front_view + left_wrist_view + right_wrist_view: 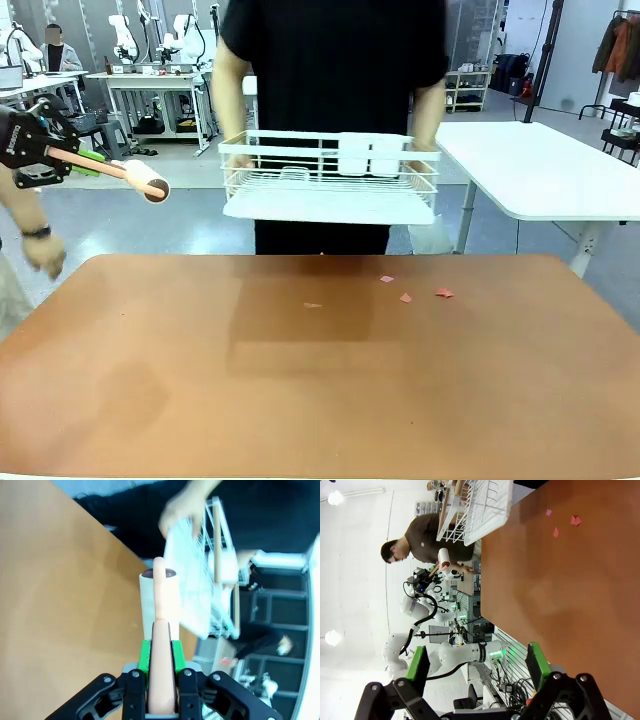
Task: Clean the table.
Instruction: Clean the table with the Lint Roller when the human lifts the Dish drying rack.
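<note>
Nearest my front camera lies the table (pixel 320 400), its reddish-brown top spreading from the bottom edge to the far side. Four small pink scraps (pixel 405 297) lie on it toward the far edge, three loosely grouped right of the middle and one paler bit nearer the centre, none touching another. My left gripper (pixel 160 652) is clamped on the peach handle of a lint roller (pixel 148 181), with a green pad pressed against each side of the handle. From the front I see it held up in the air off the table's far left corner, the white roll pointing toward the person (pixel 330 60). That person stands at the far side in a black shirt, hands (pixel 240 160) gripping either end of a white wire dish rack (pixel 330 180) held level above the far edge, clear of the tabletop. My right gripper (pixel 477 665) hangs near the table with its fingers spread wide and nothing between them. A white-topped table (pixel 540 170) stands behind to the right.
</note>
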